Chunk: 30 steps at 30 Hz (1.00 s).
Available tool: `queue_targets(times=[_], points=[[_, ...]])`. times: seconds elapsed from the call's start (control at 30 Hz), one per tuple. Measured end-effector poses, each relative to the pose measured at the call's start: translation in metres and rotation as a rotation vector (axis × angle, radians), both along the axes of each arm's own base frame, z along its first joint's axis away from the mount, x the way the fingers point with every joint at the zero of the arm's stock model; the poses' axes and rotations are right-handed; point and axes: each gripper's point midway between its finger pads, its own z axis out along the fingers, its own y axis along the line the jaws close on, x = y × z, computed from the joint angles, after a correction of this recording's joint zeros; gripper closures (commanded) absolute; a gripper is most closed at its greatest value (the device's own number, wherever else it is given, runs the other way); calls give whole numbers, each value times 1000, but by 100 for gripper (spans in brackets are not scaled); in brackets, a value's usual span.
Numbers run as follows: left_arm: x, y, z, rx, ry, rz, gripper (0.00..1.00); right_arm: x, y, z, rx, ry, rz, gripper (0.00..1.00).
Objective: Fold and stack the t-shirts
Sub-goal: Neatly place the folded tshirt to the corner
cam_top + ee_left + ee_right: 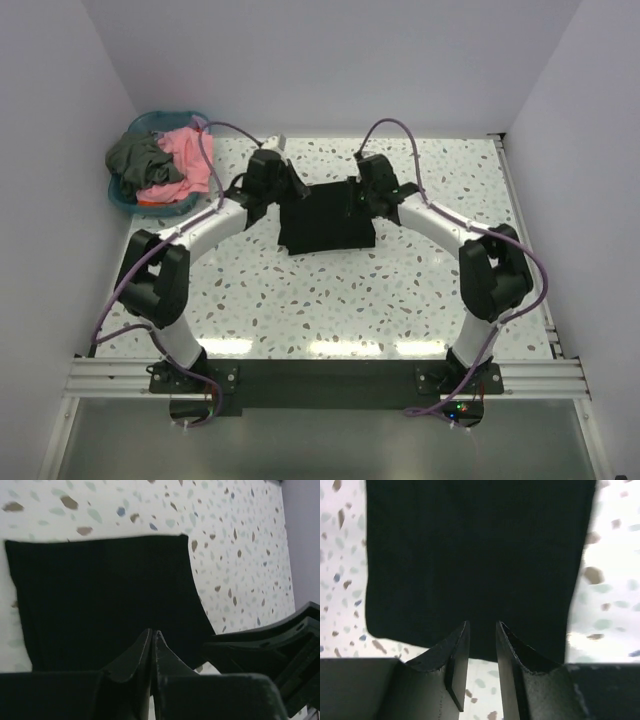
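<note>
The black t-shirt (327, 227) lies folded into a flat rectangle at the middle of the table. It also shows in the left wrist view (100, 595) and the right wrist view (475, 555). My left gripper (152, 631) hovers over the shirt's far left edge (290, 192), jaws pressed together with no cloth between them. My right gripper (482, 625) is over the far right edge (366, 196), jaws a narrow gap apart and empty. The coral pink t-shirt (187, 158) and the dark grey t-shirt (138, 160) lie bunched in the blue basket (125, 198).
The basket stands at the far left corner by the wall. White walls close in the table on the left, back and right. The right arm's black link (280, 645) shows close beside the left gripper.
</note>
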Motion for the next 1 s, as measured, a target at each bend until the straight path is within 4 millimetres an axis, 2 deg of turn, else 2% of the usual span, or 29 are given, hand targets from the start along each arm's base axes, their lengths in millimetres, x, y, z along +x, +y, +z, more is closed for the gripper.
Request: queue_targets(times=[0.07, 0.13, 0.37, 0.4, 0.5, 0.6, 0.73, 0.77, 0.87, 0.9, 1.0], points=[[-20, -21, -13, 9, 19, -57, 100, -12, 16, -8, 9, 6, 34, 72], [-35, -30, -37, 25, 67, -86, 100, -22, 22, -21, 8, 32, 48, 75], [-66, -16, -124, 99, 244, -66, 100, -35, 6, -86, -17, 156, -19, 77], [-71, -13, -133, 103, 267, -59, 100, -34, 7, -86, -4, 152, -24, 77], [-72, -13, -135, 94, 259, -46, 100, -34, 7, -86, 16, 137, -33, 75], [-71, -13, -135, 85, 256, -36, 100, -35, 6, -85, 37, 130, -39, 66], [-73, -14, -135, 84, 257, -39, 100, -40, 4, -77, 65, 135, -32, 47], [-73, -15, -135, 84, 256, -41, 100, -40, 1, -74, 68, 133, -35, 42], [-73, -15, -135, 84, 256, -41, 100, -31, -15, -66, 77, 127, -49, 34], [-73, -15, -135, 85, 256, -41, 100, -26, -23, -65, 80, 123, -60, 27], [-73, -15, -135, 88, 260, -41, 100, -5, -44, -64, 73, 112, -88, 22]])
